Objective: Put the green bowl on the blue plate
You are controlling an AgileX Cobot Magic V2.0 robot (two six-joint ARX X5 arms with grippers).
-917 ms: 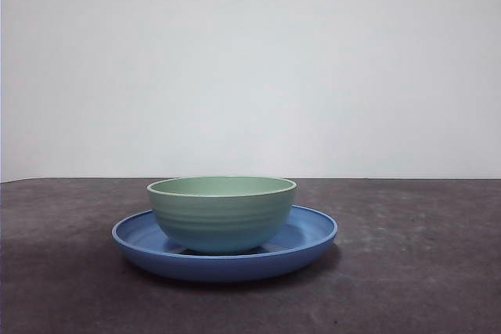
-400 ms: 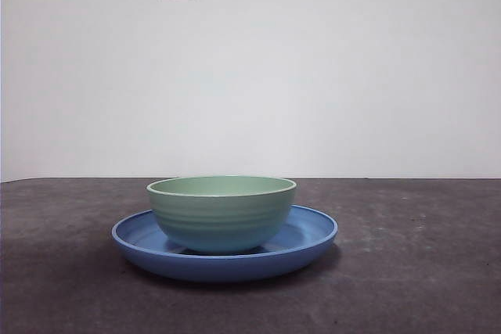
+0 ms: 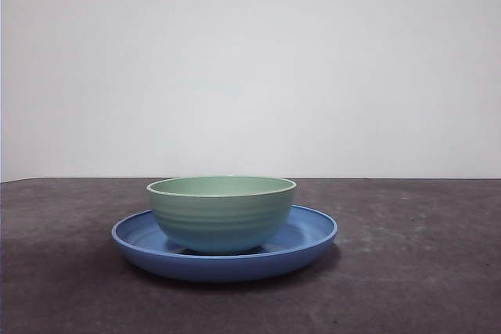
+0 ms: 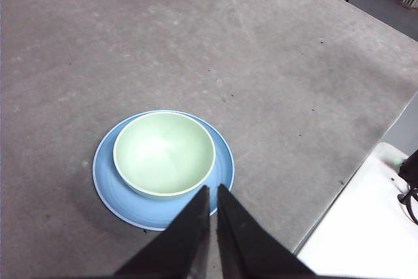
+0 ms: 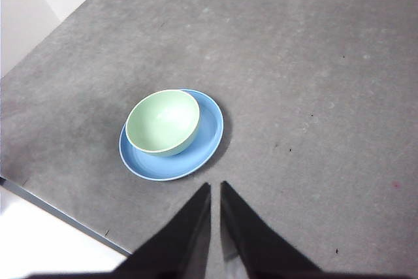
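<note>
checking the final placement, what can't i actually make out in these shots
- Where the green bowl meets the blue plate: front view, plate rim hides the bowl's foot; from above the bowl covers it.
- Bowl's inside: front view, its own wall blocks it.
- Plate's near edge: left wrist view, the left gripper overlaps it.

We record three viewpoints. The front camera sits low, near desk (image 3: pixel 407 271) height, looking level and close at the green bowl (image 3: pixel 221 213) on the blue plate (image 3: pixel 309 234), a white wall behind. The left wrist camera looks steeply down past the left tool (image 4: pixel 213 194), fairly near. The right wrist camera looks down from farther off, past the right tool (image 5: pixel 215 191). All three share bowl and plate.
</note>
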